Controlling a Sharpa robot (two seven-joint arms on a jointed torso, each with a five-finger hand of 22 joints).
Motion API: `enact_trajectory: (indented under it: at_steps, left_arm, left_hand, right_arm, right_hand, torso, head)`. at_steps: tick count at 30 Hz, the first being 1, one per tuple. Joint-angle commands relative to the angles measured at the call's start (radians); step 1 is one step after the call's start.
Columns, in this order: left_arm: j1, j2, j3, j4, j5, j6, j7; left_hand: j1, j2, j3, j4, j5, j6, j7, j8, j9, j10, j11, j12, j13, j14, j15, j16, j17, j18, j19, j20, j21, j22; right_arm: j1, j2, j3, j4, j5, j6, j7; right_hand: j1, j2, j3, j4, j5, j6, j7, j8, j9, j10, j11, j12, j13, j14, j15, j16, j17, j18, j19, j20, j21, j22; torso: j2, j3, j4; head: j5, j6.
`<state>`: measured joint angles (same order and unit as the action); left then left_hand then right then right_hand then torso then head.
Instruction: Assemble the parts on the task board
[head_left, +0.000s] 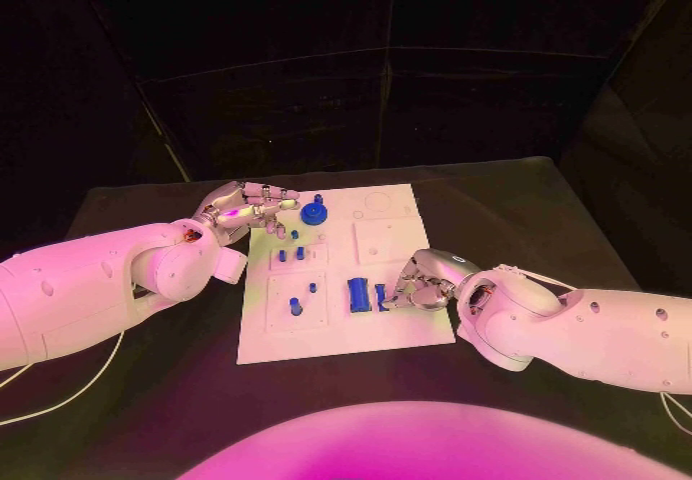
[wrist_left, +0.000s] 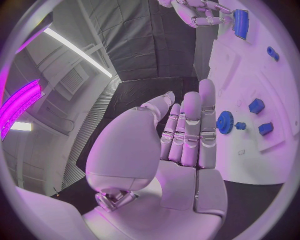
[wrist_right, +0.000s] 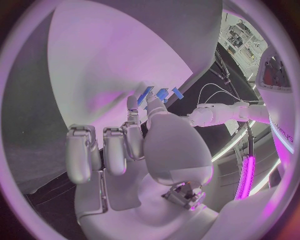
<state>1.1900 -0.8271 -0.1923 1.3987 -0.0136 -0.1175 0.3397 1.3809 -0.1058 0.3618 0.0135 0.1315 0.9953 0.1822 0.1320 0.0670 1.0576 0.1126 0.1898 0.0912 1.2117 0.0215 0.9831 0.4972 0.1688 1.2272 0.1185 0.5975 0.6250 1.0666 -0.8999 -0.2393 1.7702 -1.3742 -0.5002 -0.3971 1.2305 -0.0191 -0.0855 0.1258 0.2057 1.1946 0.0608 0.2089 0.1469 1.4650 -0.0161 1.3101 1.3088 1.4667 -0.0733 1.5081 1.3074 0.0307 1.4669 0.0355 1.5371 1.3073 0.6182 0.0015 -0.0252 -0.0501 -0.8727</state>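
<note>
one white board (head_left: 397, 330), flat and rectangular, lies in the middle of your black table (head_left: 562, 210) with dark table showing on every side of it. you have about nine blue parts on it. one gear with a knob (head_left: 317, 212) stands near the far left corner; in the left wrist view the same gear (wrist_left: 224, 122) shows toothed and round. two small blocks (head_left: 290, 254) sit side by side below it, with a tiny peg (head_left: 294, 234) between them and the gear. two small pegs (head_left: 304, 295) stand in the square recess near the left edge. one thick cylinder (head_left: 358, 292) lies near the middle, and a narrower upright piece (head_left: 381, 294) stands just beside it on the right. the right half of the board carries shallow square and round recesses, bare white. your left hand (head_left: 248, 210) hovers over the board's far left corner, just beside the gear, fingers straight and close together, holding nothing. your right hand (head_left: 421, 282) sits at the board's right edge, fingertips touching or nearly touching the narrow piece; in the right wrist view a flat blue piece (wrist_right: 145, 94) shows at the fingertips (wrist_right: 134, 102), but you cannot tell whether it is held. the near edge of the board and the table in front are open.
</note>
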Motion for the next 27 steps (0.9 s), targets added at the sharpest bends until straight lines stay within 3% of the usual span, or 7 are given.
enact_trajectory:
  at_steps: [1,6,10,16,19,23,27]
  left_arm:
    - [0.002,0.000,0.001,0.000,-0.003,0.009,0.006]
    - [0.002,0.003,0.001,-0.009,-0.003,0.006,0.011]
    - [0.002,0.009,0.001,-0.020,-0.003,0.005,0.017]
    - [0.001,0.020,0.001,-0.048,0.011,-0.011,0.038]
    - [0.001,0.026,0.001,-0.064,0.032,-0.029,0.060]
    - [0.001,0.039,0.001,-0.089,0.056,-0.056,0.088]
    - [0.000,0.069,0.001,-0.130,0.084,-0.090,0.114]
  left_hand:
    - [0.000,0.007,-0.005,0.000,0.001,-0.007,-0.003,0.003,0.000,-0.005,0.000,0.007,-0.001,-0.008,0.001,0.002,-0.001,0.014,-0.007,0.001,-0.006,-0.001]
    - [0.000,0.006,-0.006,0.000,0.001,-0.007,-0.003,0.003,0.000,-0.005,0.000,0.007,-0.001,-0.008,0.002,0.002,-0.001,0.014,-0.007,0.001,-0.006,-0.001]
    - [-0.003,0.005,-0.008,0.002,0.001,-0.007,-0.003,0.003,0.000,-0.005,0.000,0.009,-0.002,-0.010,0.002,0.002,-0.002,0.013,-0.009,0.002,-0.007,-0.002]
    - [-0.022,0.000,-0.028,0.015,0.001,-0.014,-0.002,0.001,0.000,-0.015,0.003,0.011,-0.006,-0.053,0.009,-0.028,-0.017,0.012,-0.047,0.008,-0.034,-0.014]
    - [-0.030,-0.005,-0.061,0.029,0.000,-0.029,-0.002,-0.006,-0.001,-0.018,0.008,0.008,-0.017,-0.155,0.024,-0.178,-0.090,0.011,-0.162,0.023,-0.128,-0.067]
    - [-0.044,-0.006,-0.109,0.056,-0.001,-0.040,-0.010,-0.015,0.000,-0.004,0.023,-0.013,-0.025,-0.236,0.063,-0.413,-0.192,0.002,-0.278,0.060,-0.254,-0.151]
    - [-0.028,0.011,-0.156,0.071,0.000,-0.041,-0.019,-0.028,-0.001,0.007,0.044,-0.048,-0.026,-0.266,0.103,-0.597,-0.271,0.004,-0.397,0.109,-0.389,-0.254]
  right_arm:
    - [0.001,-0.013,0.000,0.007,0.060,-0.055,0.087]
    - [0.004,-0.041,0.001,-0.003,0.265,-0.108,0.334]
    - [0.033,-0.042,0.001,-0.054,0.476,-0.096,0.508]
    - [0.095,-0.010,0.002,-0.194,0.796,-0.004,0.691]
    - [0.119,0.036,0.003,-0.297,0.927,0.061,0.746]
    - [0.133,0.096,0.003,-0.404,1.030,0.108,0.783]
    - [0.138,0.164,0.004,-0.505,1.109,0.149,0.817]
  right_hand:
    - [-0.001,-0.002,-0.015,0.009,0.019,-0.035,0.010,-0.009,-0.006,-0.009,0.010,-0.032,0.093,0.080,0.002,-0.012,0.147,-0.013,0.059,0.004,-0.012,0.205]
    - [-0.023,-0.001,-0.056,0.043,0.039,-0.132,0.047,-0.053,-0.026,-0.098,0.043,-0.191,0.003,0.052,0.030,-0.087,0.047,0.017,-0.021,0.027,-0.098,0.104]
    - [0.015,0.018,-0.066,0.039,0.038,-0.163,0.061,-0.062,-0.030,-0.163,0.056,-0.298,-0.065,0.026,0.040,-0.166,-0.047,0.041,-0.085,0.040,-0.177,0.019]
    - [0.107,0.057,-0.062,0.003,0.020,-0.207,0.084,-0.068,-0.035,-0.413,0.081,-0.669,-0.316,-0.115,0.064,-0.519,-0.402,0.126,-0.352,0.060,-0.550,-0.350]
    - [0.139,0.080,-0.060,-0.005,-0.042,-0.235,0.103,-0.062,-0.037,-0.495,0.101,-0.725,-0.377,-0.246,0.088,-0.746,-0.597,0.149,-0.476,0.082,-0.743,-0.510]
    - [0.161,0.098,-0.075,-0.006,-0.089,-0.263,0.115,-0.044,-0.040,-0.564,0.125,-0.805,-0.500,-0.331,0.107,-0.871,-0.653,0.151,-0.519,0.111,-0.879,-0.601]
    - [0.190,0.116,-0.090,-0.013,-0.091,-0.256,0.117,-0.050,-0.053,-0.529,0.141,-0.949,-0.747,-0.426,0.150,-1.098,-0.805,0.150,-0.566,0.149,-1.074,-0.740]
  torso:
    - [-0.002,-0.0005,0.0005]
    - [-0.010,-0.0047,0.0007]
    - [-0.020,-0.0082,0.0036]
    - [-0.039,-0.0156,0.0130]
    - [-0.048,-0.0223,0.0155]
    - [-0.050,-0.0272,0.0163]
    - [-0.050,-0.0237,0.0152]
  head:
    - [-0.002,0.000]
    - [-0.005,0.006]
    - [-0.009,0.017]
    - [-0.018,0.041]
    - [-0.017,0.073]
    - [-0.015,0.095]
    - [-0.006,0.121]
